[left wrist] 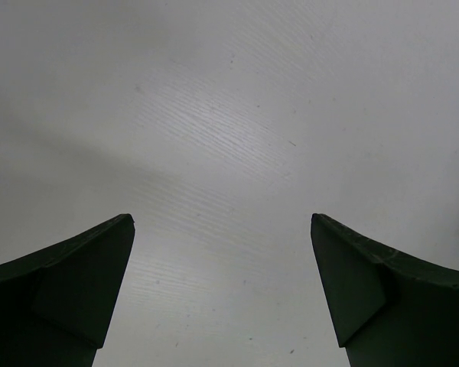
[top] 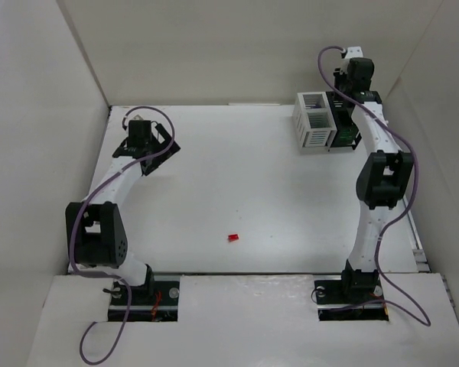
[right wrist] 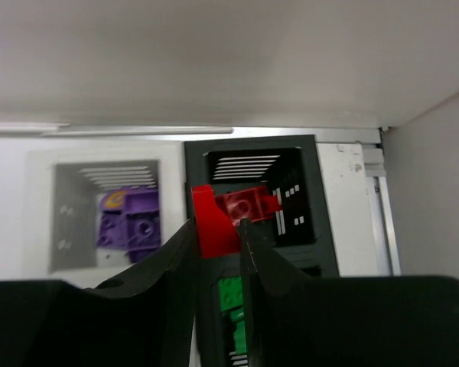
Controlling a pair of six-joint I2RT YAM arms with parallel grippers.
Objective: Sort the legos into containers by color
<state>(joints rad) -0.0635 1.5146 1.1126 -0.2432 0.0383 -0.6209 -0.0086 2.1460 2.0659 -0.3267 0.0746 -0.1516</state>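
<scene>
Over the bench (top: 252,176), top view: L arm is bent out toward the back-left, and the left hand (top: 159,155) hangs above bare surface w/ jaws apart and nothing between them. R arm (top: 379,145) stretches to the back-right corner, where its far end sits above the two joined bins. The white bin (top: 314,121) is on the left of the pair and the black bin (top: 343,128) on the right, partly hidden by the arm. One loose red brick (top: 232,238) lies alone on the bench, near the front and roughly centred, well apart from both arms and the bins.

Left wrist view: both dark fingers (left wrist: 69,298) show at the bottom corners w/ a wide gap, so the hand is spread open. Only plain white bench shows between and beyond them.

Right wrist view: the right hand (right wrist: 216,229) is closed tight on a red brick (right wrist: 245,205), which pokes up past the fingertips. It is held above the black bin, approx over that bin's left wall. Inside the black bin, green bricks (right wrist: 231,294) show low down between the fingers. The white bin sits just beside it to the left, w/ purple bricks (right wrist: 130,225) piled in its bottom. Both bins stand close to the back wall.
</scene>
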